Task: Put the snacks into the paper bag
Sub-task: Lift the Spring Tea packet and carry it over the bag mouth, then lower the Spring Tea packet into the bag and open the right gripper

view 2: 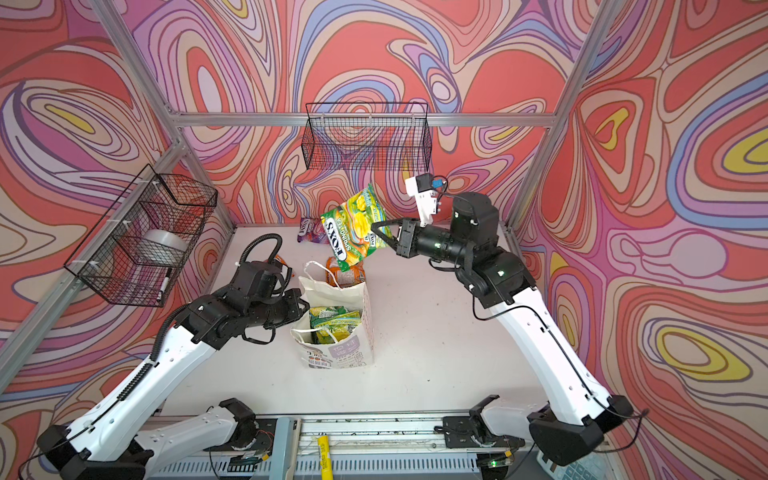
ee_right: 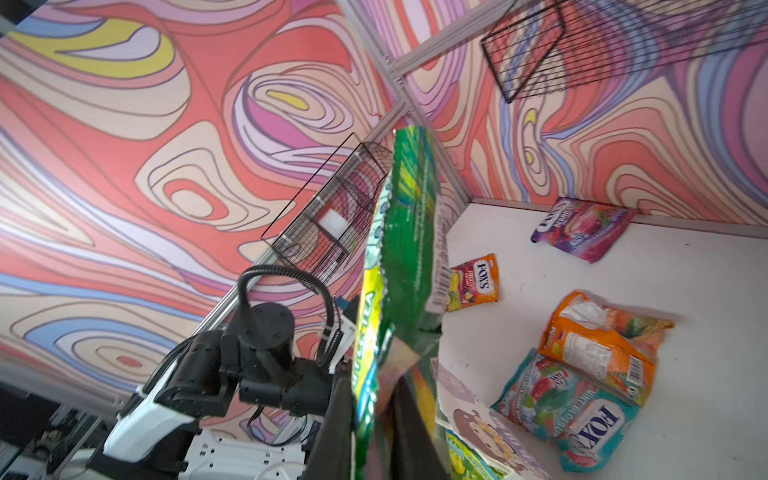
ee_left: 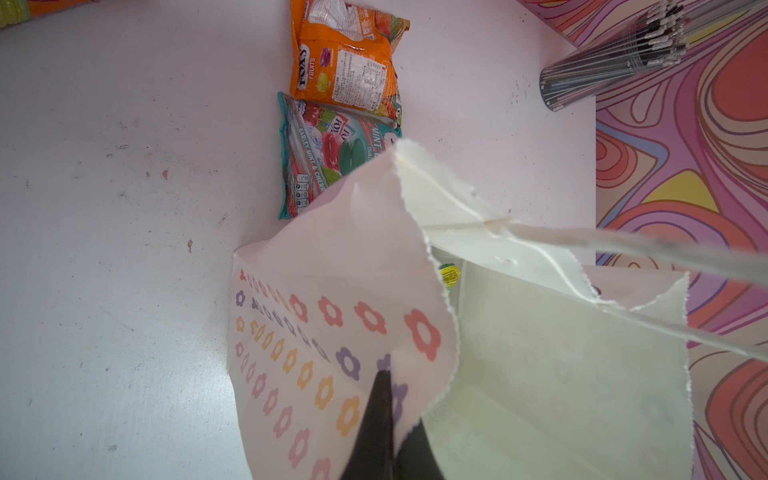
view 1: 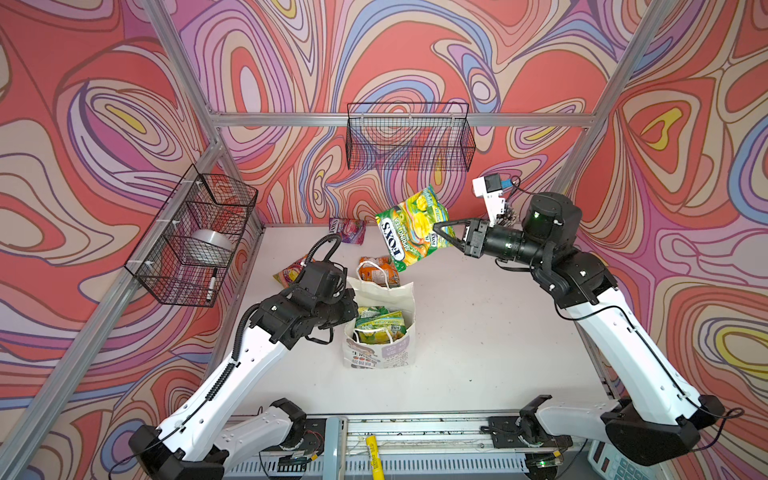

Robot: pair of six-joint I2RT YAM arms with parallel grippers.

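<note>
Right now the right hand (view 1: 438, 229) is clamped on one edge of the green FOX'S packet (view 1: 409, 226), held in the air just above centre in both top views. Lower in the frame, at centre, stands the paper bag (view 1: 384, 353). The left hand (ee_left: 395, 407) is pinched shut on its flowered side wall. Some green-yellow packets (view 1: 380, 324) sit inside the bag. An orange packet (ee_left: 345, 62), a teal packet (ee_left: 328, 153) and a purple packet (view 1: 348, 229) lie on the table (view 1: 478, 332).

**Where everything sits**

The paper bag (view 1: 380, 353) stands upright in the middle of the bench (view 1: 478, 332), with packets (view 1: 378, 326) inside it. The left tool (ee_left: 388, 395) pinches the bag's left wall. Just behind the bag lies the mint packet (ee_left: 328, 153), and the Fruits packet (view 1: 376, 270) lies behind that, touching it. A small packet (view 1: 291, 272) lies left of them. The berries packet (view 1: 348, 230) lies far back by the wall. The right tool (view 1: 436, 227) grips the Spring Tea packet (view 1: 411, 226) in the air, above and behind the bag.
</note>
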